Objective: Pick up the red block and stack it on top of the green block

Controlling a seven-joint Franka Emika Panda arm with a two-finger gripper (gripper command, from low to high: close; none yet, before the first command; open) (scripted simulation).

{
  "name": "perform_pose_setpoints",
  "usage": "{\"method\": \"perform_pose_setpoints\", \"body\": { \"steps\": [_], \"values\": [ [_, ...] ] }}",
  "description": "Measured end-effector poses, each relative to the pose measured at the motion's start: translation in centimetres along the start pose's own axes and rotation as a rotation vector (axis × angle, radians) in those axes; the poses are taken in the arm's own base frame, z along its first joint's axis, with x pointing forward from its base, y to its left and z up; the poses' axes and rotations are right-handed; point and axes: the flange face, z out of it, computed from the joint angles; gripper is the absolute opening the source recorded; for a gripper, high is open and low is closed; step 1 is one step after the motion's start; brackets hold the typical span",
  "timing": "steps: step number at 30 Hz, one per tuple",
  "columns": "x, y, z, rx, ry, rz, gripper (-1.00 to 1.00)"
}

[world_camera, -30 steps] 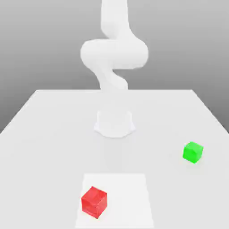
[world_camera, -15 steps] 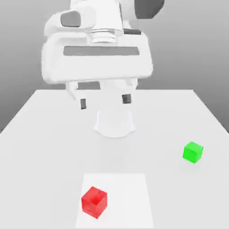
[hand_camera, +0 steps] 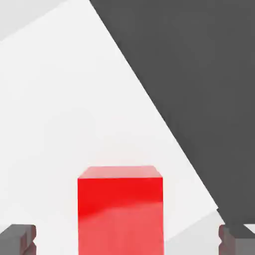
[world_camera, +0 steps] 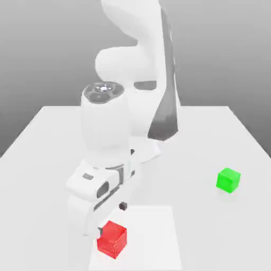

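The red block (world_camera: 112,240) sits on a pale square patch near the table's front edge. My gripper (world_camera: 111,218) hangs low right over and just behind it, open, with one dark fingertip (world_camera: 123,206) showing beside the hand. In the hand view the red block (hand_camera: 121,209) stands between the two dark fingertips (hand_camera: 18,238), which are wide apart and clear of its sides. The green block (world_camera: 228,180) rests alone on the table toward the exterior view's right, far from the gripper.
The white table (world_camera: 47,148) spreads around the arm's round base (world_camera: 151,151). The lighter square patch (world_camera: 153,238) lies under the red block at the front. The arm's bulky links (world_camera: 106,127) lean over the table's middle.
The arm has swung down and forward from high over the table's middle to just above the red block. Both blocks stayed put, and the fingers stayed apart.
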Motion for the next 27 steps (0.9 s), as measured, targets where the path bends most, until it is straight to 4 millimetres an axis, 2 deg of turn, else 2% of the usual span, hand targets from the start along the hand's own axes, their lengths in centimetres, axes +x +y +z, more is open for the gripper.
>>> {"method": "perform_pose_setpoints", "body": {
  "steps": [1, 2, 9, 14, 15, 17, 20, 23, 27],
  "values": [
    [-0.1, 0.0, 1.2, 0.000, -0.001, -0.001, 0.00],
    [-0.2, 0.0, 2.2, 0.001, -0.002, 0.000, -1.00],
    [-0.2, 0.0, 2.4, 0.003, -0.004, -0.001, -1.00],
    [-0.2, -0.1, -2.7, 0.003, -0.003, -0.001, -1.00],
    [0.0, -1.4, -3.4, 0.009, -0.004, -0.029, -1.00],
    [0.4, -6.6, -4.1, 0.027, -0.004, -0.142, -1.00],
    [-0.3, -17.2, -4.9, 0.049, -0.006, -0.390, -1.00],
    [-3.4, -26.2, -5.8, 0.057, -0.009, -0.623, -1.00],
    [-8.4, -33.0, -6.9, 0.044, -0.009, -0.842, -1.00]
  ]
}}
